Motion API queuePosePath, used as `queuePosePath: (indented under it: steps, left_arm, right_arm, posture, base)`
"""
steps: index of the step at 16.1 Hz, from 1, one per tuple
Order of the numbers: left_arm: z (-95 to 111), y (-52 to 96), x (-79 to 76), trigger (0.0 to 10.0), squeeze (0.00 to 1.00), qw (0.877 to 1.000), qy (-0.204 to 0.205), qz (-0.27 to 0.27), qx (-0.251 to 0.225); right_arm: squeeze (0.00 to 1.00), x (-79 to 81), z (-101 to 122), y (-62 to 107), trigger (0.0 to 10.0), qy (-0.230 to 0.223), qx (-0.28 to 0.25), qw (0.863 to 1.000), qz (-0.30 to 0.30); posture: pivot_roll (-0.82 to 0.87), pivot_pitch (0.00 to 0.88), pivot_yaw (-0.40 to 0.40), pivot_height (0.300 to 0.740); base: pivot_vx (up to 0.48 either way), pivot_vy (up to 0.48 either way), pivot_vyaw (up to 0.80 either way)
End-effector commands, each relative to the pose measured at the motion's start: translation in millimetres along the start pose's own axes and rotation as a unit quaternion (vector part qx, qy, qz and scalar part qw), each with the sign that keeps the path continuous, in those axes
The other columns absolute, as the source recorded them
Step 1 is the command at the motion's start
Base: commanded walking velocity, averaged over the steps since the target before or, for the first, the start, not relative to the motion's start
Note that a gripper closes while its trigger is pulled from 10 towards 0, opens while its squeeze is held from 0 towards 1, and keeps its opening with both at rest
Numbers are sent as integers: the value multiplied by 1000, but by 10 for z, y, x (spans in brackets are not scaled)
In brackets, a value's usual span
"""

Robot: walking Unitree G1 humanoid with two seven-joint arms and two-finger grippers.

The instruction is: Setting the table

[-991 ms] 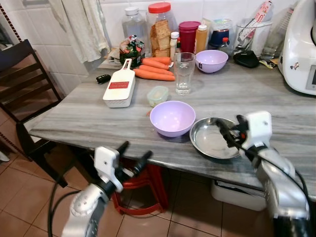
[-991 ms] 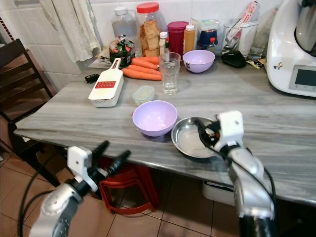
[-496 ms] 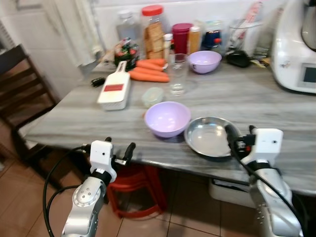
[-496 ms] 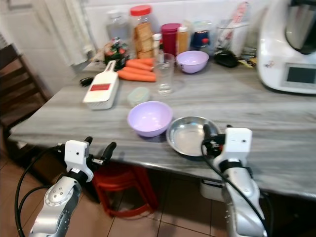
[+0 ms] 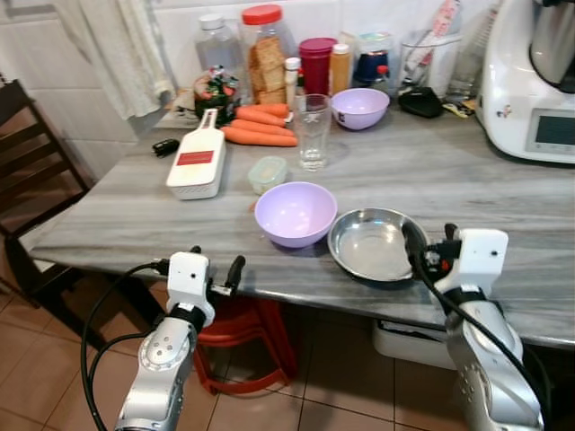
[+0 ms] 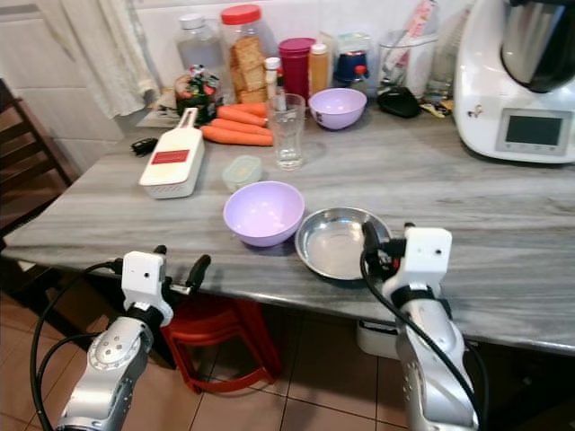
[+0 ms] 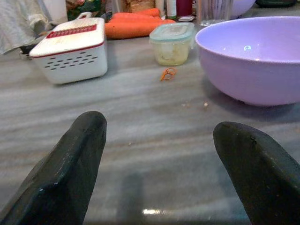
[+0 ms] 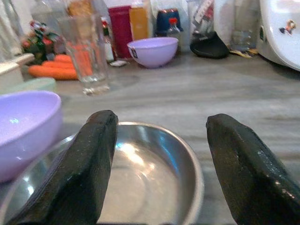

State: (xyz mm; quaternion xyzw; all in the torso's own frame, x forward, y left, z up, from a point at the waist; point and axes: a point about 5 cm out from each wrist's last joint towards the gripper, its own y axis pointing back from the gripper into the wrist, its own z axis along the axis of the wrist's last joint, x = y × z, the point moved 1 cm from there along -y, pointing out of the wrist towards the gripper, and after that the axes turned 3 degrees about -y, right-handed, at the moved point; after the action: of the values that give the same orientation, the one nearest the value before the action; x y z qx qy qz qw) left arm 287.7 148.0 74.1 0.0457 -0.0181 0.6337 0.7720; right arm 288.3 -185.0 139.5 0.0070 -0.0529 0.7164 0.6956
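A shallow steel bowl sits near the table's front edge, with a lilac bowl touching or almost touching its left side. My right gripper is at the steel bowl's near right rim. In the right wrist view it is open, its fingers straddling the bowl without holding it. My left gripper is level with the table's front edge, left of the lilac bowl. It is open with nothing between its fingers, pointing across the tabletop past the lilac bowl.
Farther back stand a glass, a small lidded container, a white slicer, carrots, a second lilac bowl and several jars. A white appliance is at the right, a dark chair at the left, a red stool beneath.
The whole view has shifted, so the camera moved. My right gripper has drawn back from over the steel bowl's inside to its near right rim. The left gripper stays by the table's front edge.
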Motion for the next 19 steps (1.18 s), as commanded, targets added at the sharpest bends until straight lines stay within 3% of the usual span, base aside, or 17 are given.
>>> queuePosePath:
  steps: [1,14,19]
  left_arm:
    - [-43,14,51,10000,0,1000,-6,12,8]
    - [-63,-6,49,10000,0,1000,-10,8,7]
    - [-72,-3,30,10000,0,1000,-9,6,6]
  right_arm:
    - [0,46,0,-15,10000,-12,3,1000,7]
    - [0,27,-12,-31,10000,-3,7,1000,-7]
    - [0,40,0,-34,10000,-33,-1,999,-6]
  posture:
    - [-58,0,113,740]
    - [-67,0,125,740]
    - [-69,0,124,740]
  base:
    - [-300,0,0]
    - [-311,0,0]
    - [-314,0,0]
